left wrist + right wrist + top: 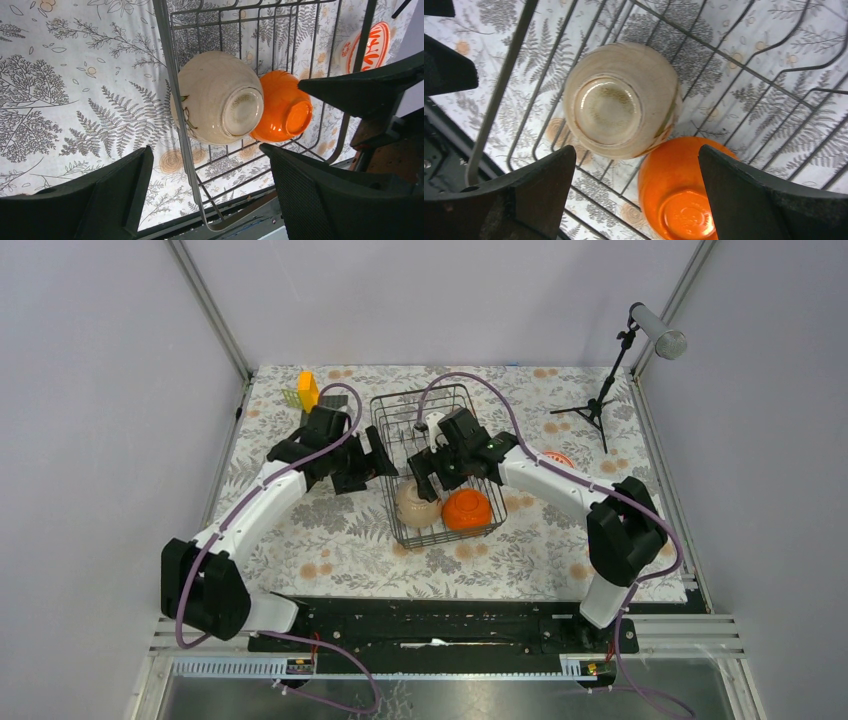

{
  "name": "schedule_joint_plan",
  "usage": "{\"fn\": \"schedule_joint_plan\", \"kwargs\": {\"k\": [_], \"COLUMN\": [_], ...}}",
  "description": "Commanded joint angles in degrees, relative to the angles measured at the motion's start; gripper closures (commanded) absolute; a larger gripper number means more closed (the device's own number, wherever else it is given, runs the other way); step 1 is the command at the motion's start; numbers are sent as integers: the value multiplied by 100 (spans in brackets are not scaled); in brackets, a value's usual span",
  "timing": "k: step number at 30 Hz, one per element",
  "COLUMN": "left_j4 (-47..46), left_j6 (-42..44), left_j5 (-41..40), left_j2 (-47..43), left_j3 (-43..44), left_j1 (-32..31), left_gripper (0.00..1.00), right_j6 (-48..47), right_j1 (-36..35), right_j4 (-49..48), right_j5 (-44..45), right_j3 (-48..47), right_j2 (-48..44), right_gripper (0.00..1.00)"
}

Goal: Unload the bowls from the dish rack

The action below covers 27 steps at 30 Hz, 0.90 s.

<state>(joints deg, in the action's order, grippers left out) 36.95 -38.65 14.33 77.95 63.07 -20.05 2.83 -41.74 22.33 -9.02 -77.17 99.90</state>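
The black wire dish rack [400,412] stands mid-table. A beige bowl [418,506] and a plain orange bowl [467,509] lie upside down, touching, at its near end. My left gripper [379,462] is open and empty, its jaws standing either side of the rack's left rim [172,75], near the beige bowl [220,97] and the orange bowl [282,106]. My right gripper [432,476] is open and empty inside the rack, above the beige bowl [619,100] and orange bowl [676,192]. A white bowl with red bands [560,458] sits on the table right of the rack. The other bowls are out of view.
A small yellow-orange object [307,390] stands at the back left. A microphone on a tripod [600,400] stands at the back right. The table has a floral cloth [330,540]. The two grippers are close together over the rack's left side.
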Motion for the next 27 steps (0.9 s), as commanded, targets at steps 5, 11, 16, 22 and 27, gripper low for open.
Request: {"fn": "schedule_joint_plan", "kwargs": {"k": [5, 11, 16, 22, 27], "left_j4": [-269, -116, -110, -267, -322], "left_j6": [-34, 317, 515, 527, 502], "left_j5": [-226, -120, -67, 31, 134], "left_j2": [-483, -386, -340, -219, 14], "left_j3": [91, 305, 275, 276, 425], "left_j1": [28, 19, 21, 19, -27], "left_gripper": [9, 9, 18, 18, 19], "right_j6": [612, 976, 1220, 1470, 1431], "right_j1": [-41, -20, 91, 427, 534], "right_j4": [-212, -159, -54, -27, -27], "right_j5": [-177, 460, 869, 742, -66], "right_j3": [-100, -179, -178, -154, -485], "right_j2": [129, 367, 511, 682, 1020], "right_gripper": [2, 18, 29, 34, 24]}}
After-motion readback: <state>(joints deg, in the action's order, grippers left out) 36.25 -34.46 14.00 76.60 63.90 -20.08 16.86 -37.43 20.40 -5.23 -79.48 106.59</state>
